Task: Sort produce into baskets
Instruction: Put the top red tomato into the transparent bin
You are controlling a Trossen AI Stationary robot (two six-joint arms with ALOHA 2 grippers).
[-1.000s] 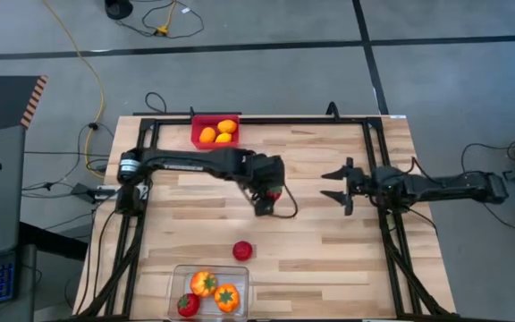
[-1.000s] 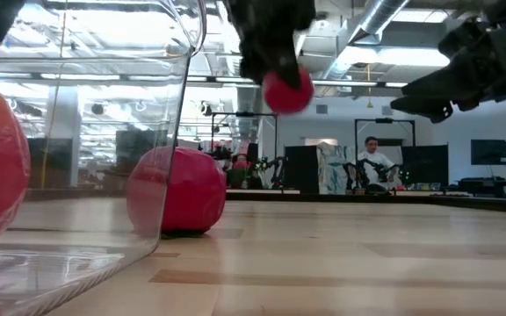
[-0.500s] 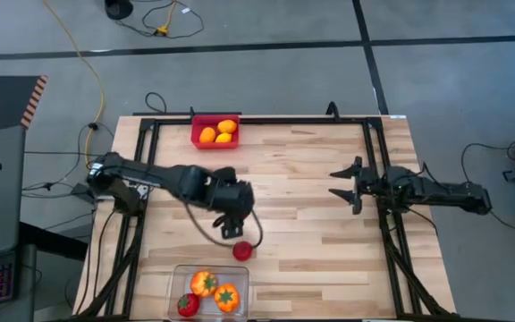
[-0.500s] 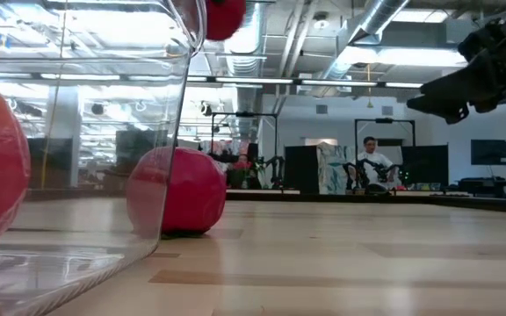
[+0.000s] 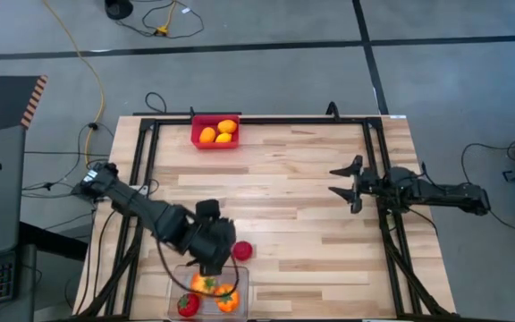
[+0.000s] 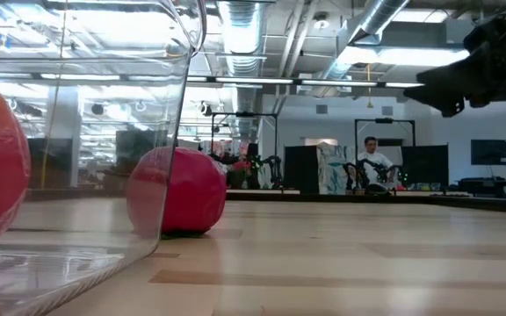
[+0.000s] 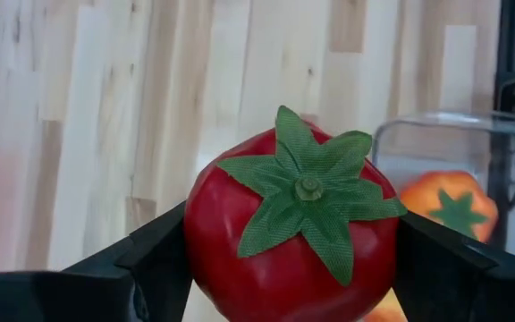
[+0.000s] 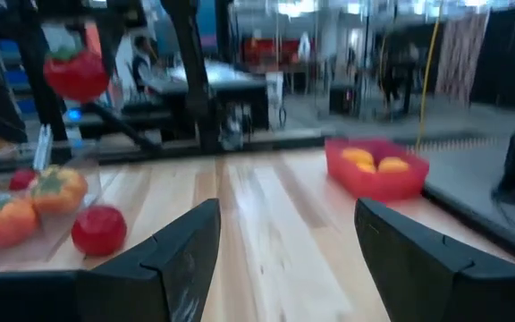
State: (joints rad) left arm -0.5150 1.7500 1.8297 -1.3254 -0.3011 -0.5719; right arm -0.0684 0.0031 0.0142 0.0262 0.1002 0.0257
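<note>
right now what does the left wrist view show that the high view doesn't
Only the left wrist view shows the green-leafed red tomato gripped between the left claw fingers; from above the arm hides it. Only the high view shows the red bin with yellow and orange fruit, the loose red tomato on the table, and the right claw, open and waiting at the right. Both show the clear bin holding an orange stemmed fruit.

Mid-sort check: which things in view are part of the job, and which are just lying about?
Job:
- red tomato in left gripper
- loose red fruit
- clear bin
- red bin
- right gripper, waiting open

Lying about:
- yellow cable
- person beyond the table
</note>
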